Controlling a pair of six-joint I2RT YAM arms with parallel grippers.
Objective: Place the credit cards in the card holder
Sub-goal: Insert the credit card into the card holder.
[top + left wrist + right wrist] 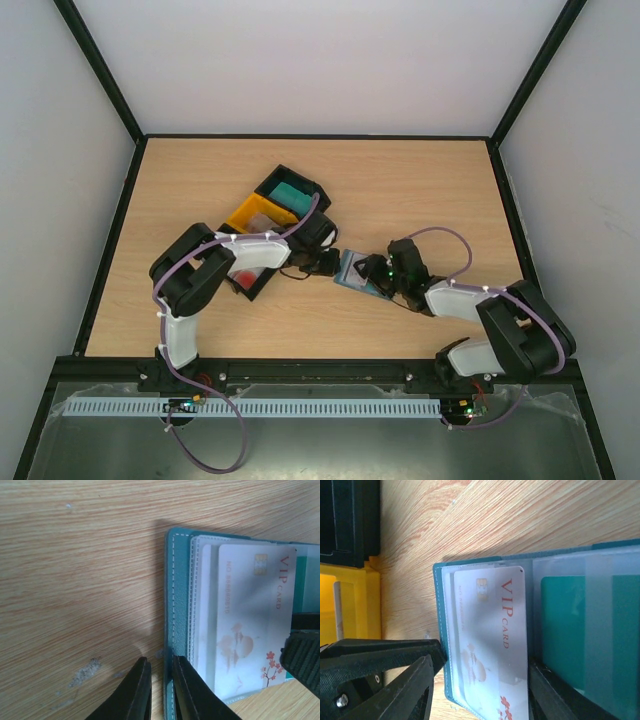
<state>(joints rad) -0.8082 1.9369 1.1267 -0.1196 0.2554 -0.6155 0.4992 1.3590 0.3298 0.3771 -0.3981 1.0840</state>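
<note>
The slate-blue card holder [352, 268] lies open on the table between my two grippers. A white credit card [495, 630] printed with red "VIP CARD" sits in its clear sleeve, also seen in the left wrist view as the card [250, 615]. My left gripper [160, 659] is shut on the card holder's stitched outer edge [175, 580]. My right gripper [480, 662] is open, its fingers standing on either side of the card without pinching it. A green card [570, 630] fills the neighbouring sleeve.
Behind the left arm are a yellow tray [258, 212] and a black tray holding a teal-green card stack [290, 190]. Another black tray [248, 278] with something red lies under the left forearm. The yellow tray's corner [350, 605] is close to the wallet's left.
</note>
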